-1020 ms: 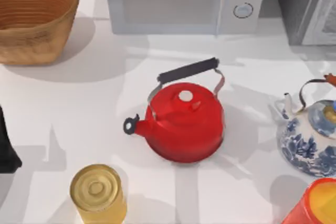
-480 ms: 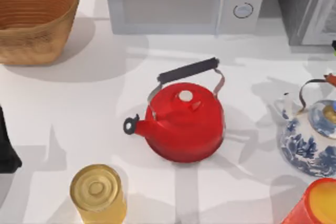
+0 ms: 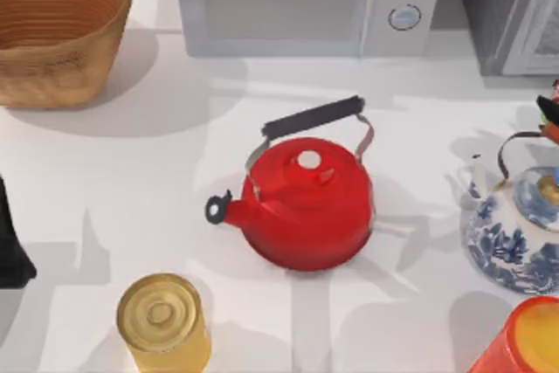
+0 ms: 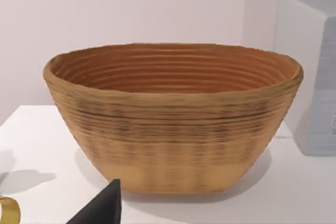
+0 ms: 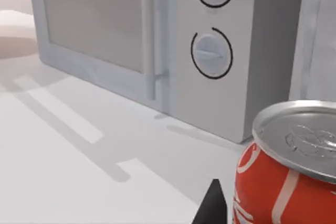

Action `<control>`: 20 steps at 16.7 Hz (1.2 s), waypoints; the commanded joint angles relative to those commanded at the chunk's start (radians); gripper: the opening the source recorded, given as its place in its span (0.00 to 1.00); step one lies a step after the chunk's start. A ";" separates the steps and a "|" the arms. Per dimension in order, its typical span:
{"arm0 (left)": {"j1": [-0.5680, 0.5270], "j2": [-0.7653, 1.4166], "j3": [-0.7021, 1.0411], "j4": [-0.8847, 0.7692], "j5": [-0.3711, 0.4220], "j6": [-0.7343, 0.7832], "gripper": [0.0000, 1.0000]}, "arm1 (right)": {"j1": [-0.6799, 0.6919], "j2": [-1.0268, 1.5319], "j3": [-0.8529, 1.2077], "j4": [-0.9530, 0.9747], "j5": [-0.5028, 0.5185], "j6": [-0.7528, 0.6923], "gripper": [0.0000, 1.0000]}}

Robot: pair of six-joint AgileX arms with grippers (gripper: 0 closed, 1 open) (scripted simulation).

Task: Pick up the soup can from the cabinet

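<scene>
So here's what moved in the last second: the right gripper (image 3: 551, 109) has crept into the top view at 3 o'clock. A second ago that edge had nothing there, half a second ago just a dark sliver a bit higher up, and now it sits just above the blue-and-white porcelain teapot (image 3: 511, 242). The shadows on the white table (image 3: 131, 172) around the teapot have slid along with it. Everything else is exactly where it was: the glossy red kettle with the black handle (image 3: 306, 203) dead centre, the woven wicker basket (image 3: 57, 28) at 10 o'clock, the white microwave (image 3: 306, 2) at 12, the gold-lidded yellow tin (image 3: 163, 321) at 7, and a red-orange container (image 3: 524, 338) at 5.

The red soup can with the silver lid (image 5: 286, 177) is right up close in the right wrist view, tight beside that arm's dark tip, with the microwave's dials behind it. Honestly I can't tell how wide the right arm's grip is or whether it really has the can. My read is that it does, since the can sits that close to the wrist. If so, the can is already clear of the grey cabinet (image 3: 515, 6) at 1 o'clock and the pick is basically done.

The left gripper (image 3: 10, 251) is parked at 9 o'clock, facing the basket. Can't tell its grip either.
</scene>
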 joint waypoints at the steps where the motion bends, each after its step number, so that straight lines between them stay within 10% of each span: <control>1: 0.000 0.000 0.000 0.000 0.000 0.000 1.00 | 0.000 0.000 0.000 0.000 0.000 0.000 0.00; 16: 0.000 0.000 0.000 0.000 0.000 0.000 1.00 | 0.059 0.040 0.060 -0.023 0.059 -0.003 0.00; 20: 0.000 0.000 0.000 0.000 0.000 0.000 1.00 | 0.059 0.040 0.060 -0.023 0.059 -0.003 0.30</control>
